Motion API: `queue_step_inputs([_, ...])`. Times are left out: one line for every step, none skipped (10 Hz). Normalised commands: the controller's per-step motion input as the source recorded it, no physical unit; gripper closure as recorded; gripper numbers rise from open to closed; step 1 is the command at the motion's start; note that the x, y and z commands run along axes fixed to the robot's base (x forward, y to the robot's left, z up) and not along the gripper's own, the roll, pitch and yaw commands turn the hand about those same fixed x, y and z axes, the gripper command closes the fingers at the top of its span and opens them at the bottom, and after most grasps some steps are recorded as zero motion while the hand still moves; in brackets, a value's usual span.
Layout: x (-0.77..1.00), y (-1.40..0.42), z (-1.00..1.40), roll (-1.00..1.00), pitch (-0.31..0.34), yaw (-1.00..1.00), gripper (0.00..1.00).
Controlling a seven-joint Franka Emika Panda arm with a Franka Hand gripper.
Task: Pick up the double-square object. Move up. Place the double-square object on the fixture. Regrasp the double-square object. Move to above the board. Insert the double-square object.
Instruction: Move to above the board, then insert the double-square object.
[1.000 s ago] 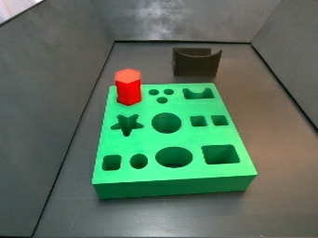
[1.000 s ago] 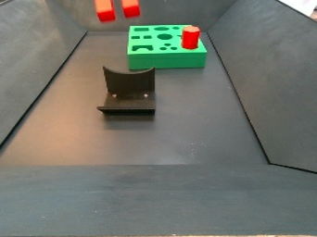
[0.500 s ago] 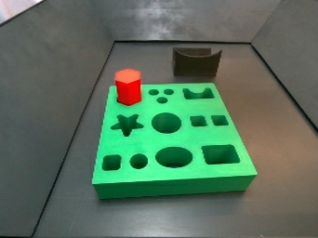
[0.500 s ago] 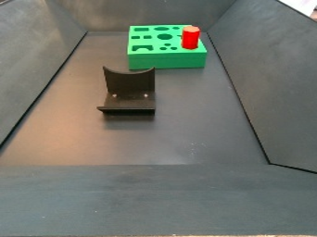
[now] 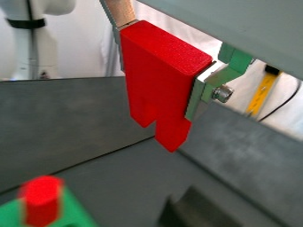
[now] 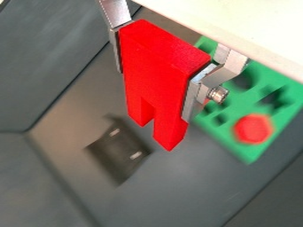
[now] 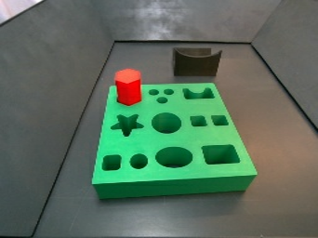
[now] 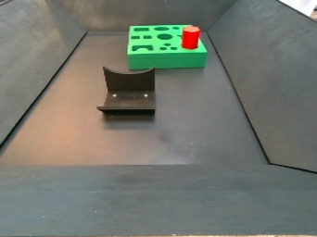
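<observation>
The gripper (image 5: pixel 164 75) is visible in both wrist views only; neither side view shows the arm or the gripper. Its two flat silver fingers (image 6: pixel 214 78) are closed against opposite faces of the double-square object (image 6: pixel 158 84), which hangs between them with its two lobes pointing away from the wrist. One finger plate shows a screw head near its tip. The gripper is held high, well clear of the floor.

Both side views look down into the dark bin from opposite ends, sharing the board (image 7: pixel 174 139) (image 8: pixel 165 46) and fixture (image 7: pixel 196 61) (image 8: pixel 126 91). Both wrist views sit close behind the claw (image 5: pixel 166 84) (image 6: pixel 160 75), high above.
</observation>
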Motion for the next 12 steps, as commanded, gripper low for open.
queue_step_inputs([-0.86,-1.00,0.16,-1.00,-0.282,-0.07,1.00])
queue_step_inputs([-0.80,-0.84,0.15,-1.00,-0.302,-0.08,1.00])
queue_step_inputs([-0.51,-0.38,0.08,-1.00,-0.337,-0.09,1.00])
queue_step_inputs([-0.33,-0.14,0.04,-1.00,-0.350,-0.09,1.00])
queue_step_inputs([-0.22,-0.01,0.02,-0.98,-0.358,-0.09,1.00])
queue_step_inputs([-0.16,0.02,0.01,-0.68,-0.274,-0.06,1.00])
queue_step_inputs([-0.14,0.03,0.01,-0.46,-0.212,-0.04,1.00])
queue_step_inputs([-0.10,0.02,0.00,-0.31,-0.155,-0.03,1.00])
queue_step_inputs([0.00,0.00,0.00,0.00,0.000,0.01,1.00])
queue_step_inputs([0.17,-0.12,-0.18,0.00,-0.016,0.15,1.00])
queue_step_inputs([0.51,-0.14,-0.22,0.00,-0.017,0.33,1.00])
queue_step_inputs([0.81,-0.25,-0.19,0.00,0.000,0.40,1.00])
